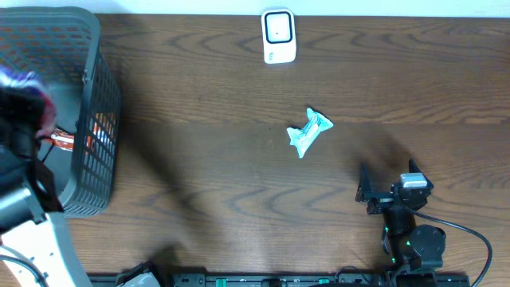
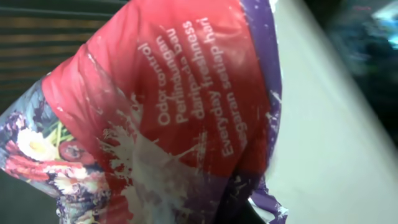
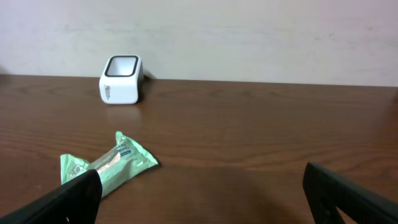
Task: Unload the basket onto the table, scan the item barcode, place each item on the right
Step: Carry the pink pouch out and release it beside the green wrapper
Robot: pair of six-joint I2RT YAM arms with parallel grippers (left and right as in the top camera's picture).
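1. A red and purple pouch (image 2: 186,112) fills the left wrist view. Its long axis runs on a slant from the lower left to the upper right of the frame. White print on it, including "Odor control" and "Everyday freshness", reads upward, leaning left, across that slant. A flower pattern sits at its lower left end. No barcode shows on this face.
2. In the overhead view the pouch (image 1: 20,80) is a blur at the far left edge, above the basket.
3. The left hand (image 1: 28,104) is closed on the pouch. Its fingers are hidden in both views.
4. One dark grey mesh basket (image 1: 100,119) fills the upper left corner of the overhead view. Orange and red shapes show through its side wall.
5. One white scanner (image 1: 279,36) stands at top centre, close to the far edge of the brown wooden surface (image 1: 199,159).
6. One green packet (image 1: 308,131) lies flat near the middle, below and slightly right of the scanner and well apart from it. Its long axis runs lower left to upper right.
7. Bare wood stretches from the basket to the green packet, and between the packet and the scanner.
8. The right hand (image 1: 388,177) sits at lower right, pointing toward the top of the frame. Its fingers (image 3: 68,199) are spread wide and hold nothing.
9. Count: two hands, one pouch, one green packet, one red packet in the basket, one scanner, one basket.
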